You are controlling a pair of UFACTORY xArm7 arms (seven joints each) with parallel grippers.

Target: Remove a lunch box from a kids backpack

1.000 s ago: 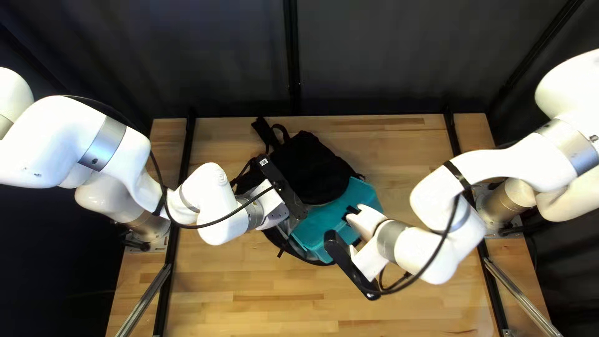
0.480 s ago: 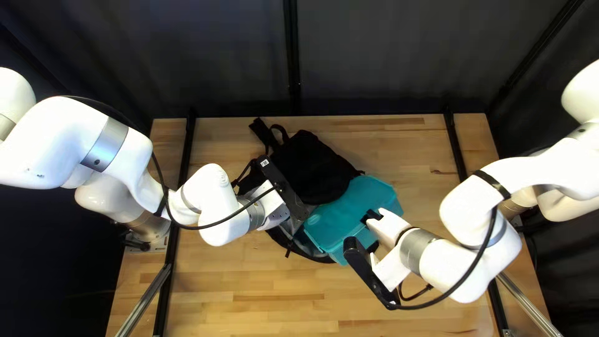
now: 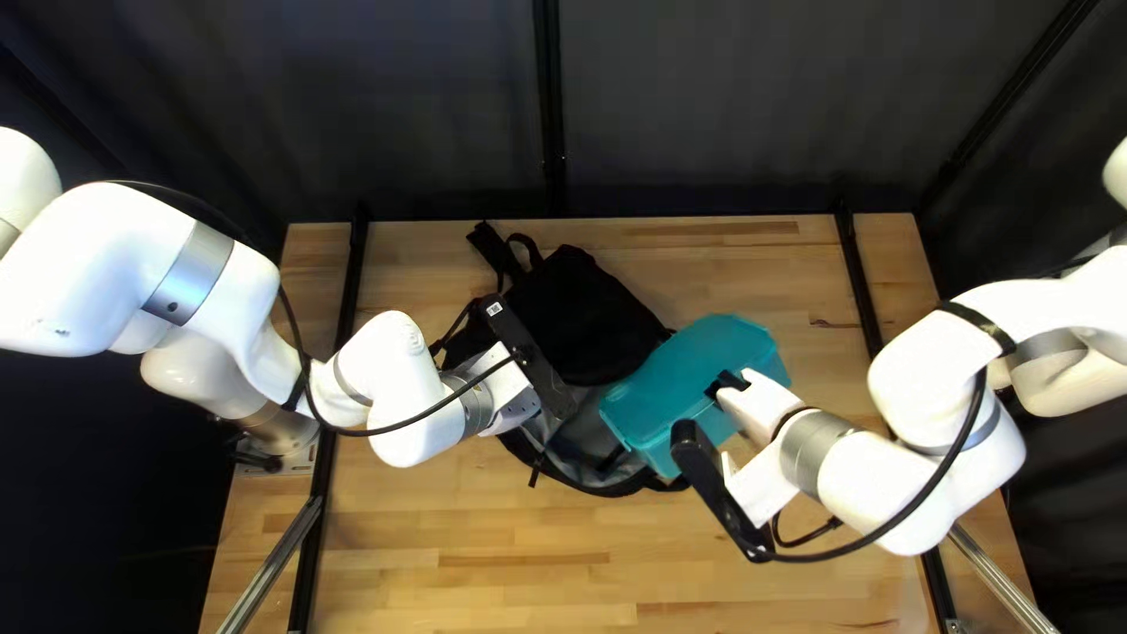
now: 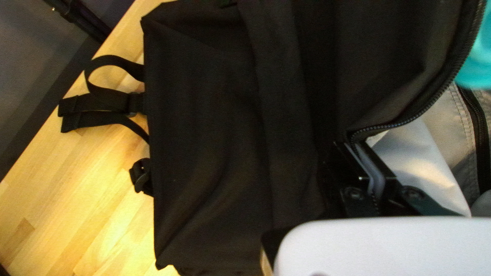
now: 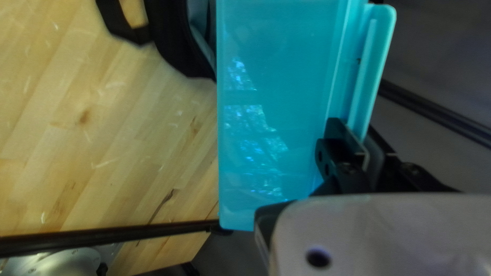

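Right pincer [image 5: 357, 131] is clamped on the lunch box [image 3: 687, 378], which has been drawn farther right, out of the backpack [image 3: 587, 317] gripped by the left pincer [image 4: 353, 145]; removal can be judged nearly complete.

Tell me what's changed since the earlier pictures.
The teal plastic lunch box moved rightward in the top left view, farther out of the black fabric backpack, my right gripper shut on it. The backpack and left gripper, shut on its edge, barely moved.
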